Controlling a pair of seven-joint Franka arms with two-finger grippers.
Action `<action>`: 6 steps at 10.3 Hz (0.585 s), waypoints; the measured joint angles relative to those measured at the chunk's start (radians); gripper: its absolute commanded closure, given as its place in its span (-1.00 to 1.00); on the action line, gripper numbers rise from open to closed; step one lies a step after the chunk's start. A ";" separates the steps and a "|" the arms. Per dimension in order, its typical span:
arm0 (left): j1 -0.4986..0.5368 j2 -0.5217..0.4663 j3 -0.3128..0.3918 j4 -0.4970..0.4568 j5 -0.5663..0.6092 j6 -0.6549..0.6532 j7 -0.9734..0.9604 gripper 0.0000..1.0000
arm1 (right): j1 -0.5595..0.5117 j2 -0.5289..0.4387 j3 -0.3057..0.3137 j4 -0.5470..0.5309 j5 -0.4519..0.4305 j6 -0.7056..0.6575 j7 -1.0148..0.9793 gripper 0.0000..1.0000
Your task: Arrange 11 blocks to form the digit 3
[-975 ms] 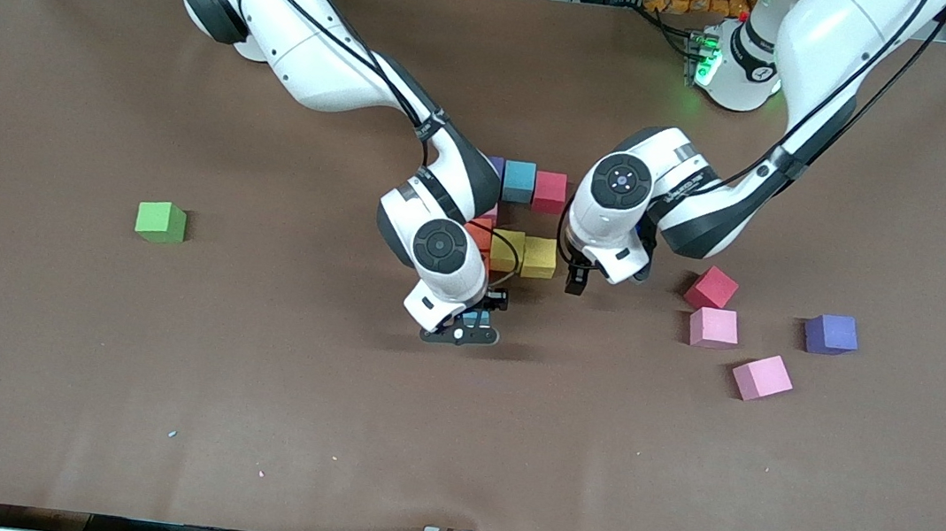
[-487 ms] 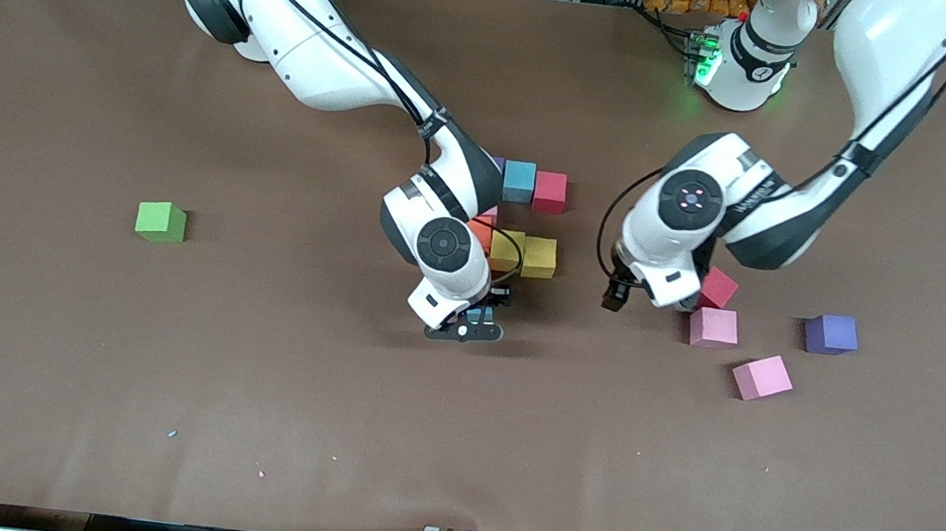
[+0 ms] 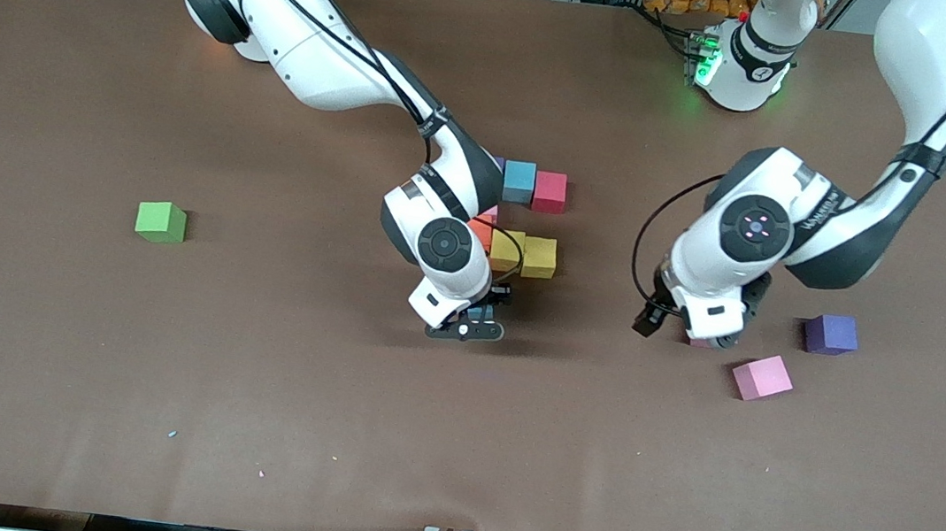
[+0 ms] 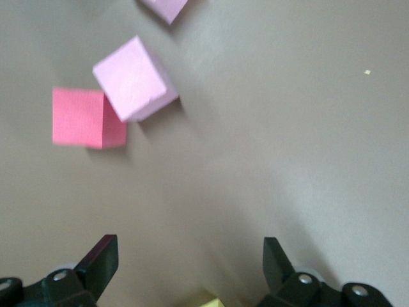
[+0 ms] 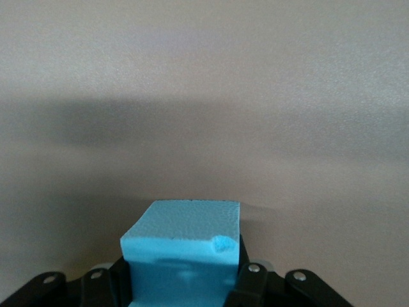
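My right gripper (image 3: pixel 466 325) is shut on a light blue block (image 5: pixel 182 246), low over the table just nearer the camera than a cluster of blocks: light blue (image 3: pixel 519 181), red (image 3: pixel 549 191), orange (image 3: pixel 479 232) and two yellow (image 3: pixel 507 250) (image 3: pixel 539 257). My left gripper (image 3: pixel 701 334) hangs open and empty (image 4: pixel 188 256) toward the left arm's end. Its hand hides two loose blocks in the front view. The left wrist view shows them ahead of the fingers: a red block (image 4: pixel 86 118) touching a pink block (image 4: pixel 134 77). Another pink block (image 3: pixel 761 377) and a purple block (image 3: pixel 830 334) lie close by.
A green cube (image 3: pixel 161 222) sits alone toward the right arm's end. Bare brown table (image 3: pixel 453 441) stretches between the blocks and the front edge.
The left arm swung from beside the cluster toward its own end of the table and now covers the loose red and pink blocks. The right gripper stayed almost still with its block.
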State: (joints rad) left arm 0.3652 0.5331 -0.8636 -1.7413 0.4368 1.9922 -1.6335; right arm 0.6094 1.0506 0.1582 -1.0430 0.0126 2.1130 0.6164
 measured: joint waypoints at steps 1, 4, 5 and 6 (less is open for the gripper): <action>0.003 0.006 0.019 0.019 0.000 0.000 0.073 -1.00 | -0.001 0.000 0.001 0.000 0.000 -0.001 0.000 0.01; 0.004 0.036 0.062 0.054 0.000 -0.004 0.355 -1.00 | -0.002 0.001 0.002 -0.003 0.000 -0.009 0.000 -0.95; 0.003 0.054 0.066 0.054 0.000 -0.004 0.442 -1.00 | -0.003 0.002 0.002 -0.010 0.000 -0.011 0.000 -1.00; 0.001 0.073 0.072 0.055 0.000 -0.004 0.510 -1.00 | -0.003 0.002 0.002 -0.017 0.000 -0.011 -0.001 -1.00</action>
State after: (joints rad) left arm 0.3662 0.6064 -0.7917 -1.6864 0.4371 1.9880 -1.1232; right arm 0.6062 1.0523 0.1599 -1.0595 0.0125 2.1020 0.6151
